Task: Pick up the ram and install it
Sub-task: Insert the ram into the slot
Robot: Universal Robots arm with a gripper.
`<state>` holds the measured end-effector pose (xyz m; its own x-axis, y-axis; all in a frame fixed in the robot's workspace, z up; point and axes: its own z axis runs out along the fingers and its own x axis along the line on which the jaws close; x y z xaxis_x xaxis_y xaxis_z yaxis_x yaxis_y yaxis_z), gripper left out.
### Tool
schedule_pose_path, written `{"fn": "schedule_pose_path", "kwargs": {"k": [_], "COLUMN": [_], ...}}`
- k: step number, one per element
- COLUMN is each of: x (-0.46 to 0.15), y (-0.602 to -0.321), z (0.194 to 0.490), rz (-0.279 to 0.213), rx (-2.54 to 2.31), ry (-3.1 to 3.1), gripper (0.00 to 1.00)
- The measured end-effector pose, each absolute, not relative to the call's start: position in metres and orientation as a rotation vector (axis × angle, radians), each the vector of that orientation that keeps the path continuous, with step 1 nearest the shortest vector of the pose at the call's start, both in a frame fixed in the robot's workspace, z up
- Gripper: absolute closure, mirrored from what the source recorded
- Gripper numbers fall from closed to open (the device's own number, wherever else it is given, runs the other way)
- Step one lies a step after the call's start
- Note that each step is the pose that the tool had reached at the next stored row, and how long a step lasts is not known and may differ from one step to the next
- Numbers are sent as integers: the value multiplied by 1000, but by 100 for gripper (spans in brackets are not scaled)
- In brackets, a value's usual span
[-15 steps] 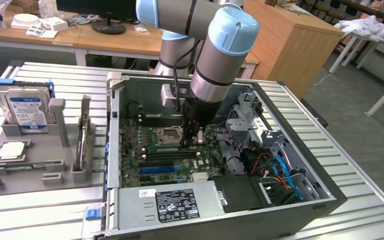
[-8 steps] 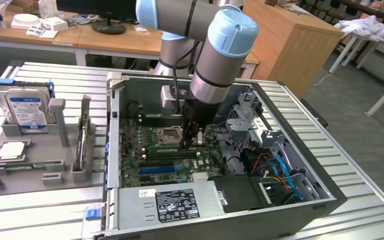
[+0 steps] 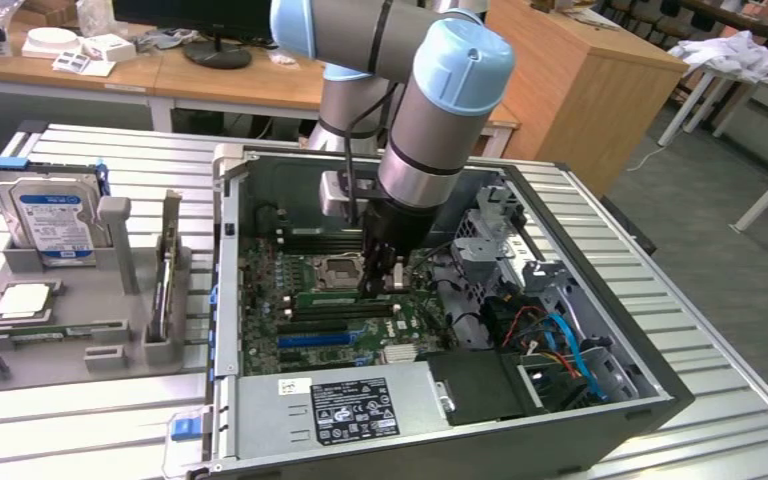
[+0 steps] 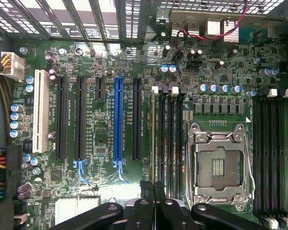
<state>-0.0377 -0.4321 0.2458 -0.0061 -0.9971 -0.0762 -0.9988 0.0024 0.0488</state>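
Green ram (image 3: 337, 297) set on edge just beside the processor socket (image 3: 344, 268), long axis parallel to the socket's nearest side, flat faces upright. Pinched from above between the claw (image 3: 387, 285) fingers, closed narrow on its top edge.

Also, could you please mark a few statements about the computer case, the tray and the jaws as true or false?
1. The jaws reach down into the open computer case, over the motherboard. True.
2. The CPU socket holds a processor. False: it is empty; the processor lies in the grey tray.
3. The hard drive stands upright in that tray. True.
4. The jaws are wide open. False: they are shut on the ram, at the memory slots beside the socket.
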Motion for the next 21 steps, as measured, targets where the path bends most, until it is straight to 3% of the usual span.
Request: {"fn": "schedule_pose_path", "kwargs": {"k": [21], "x": [-38], "y": [-429], "z": [242], "rz": [138], "rx": [-2201], "ry": [2210], "gripper": [88]}}
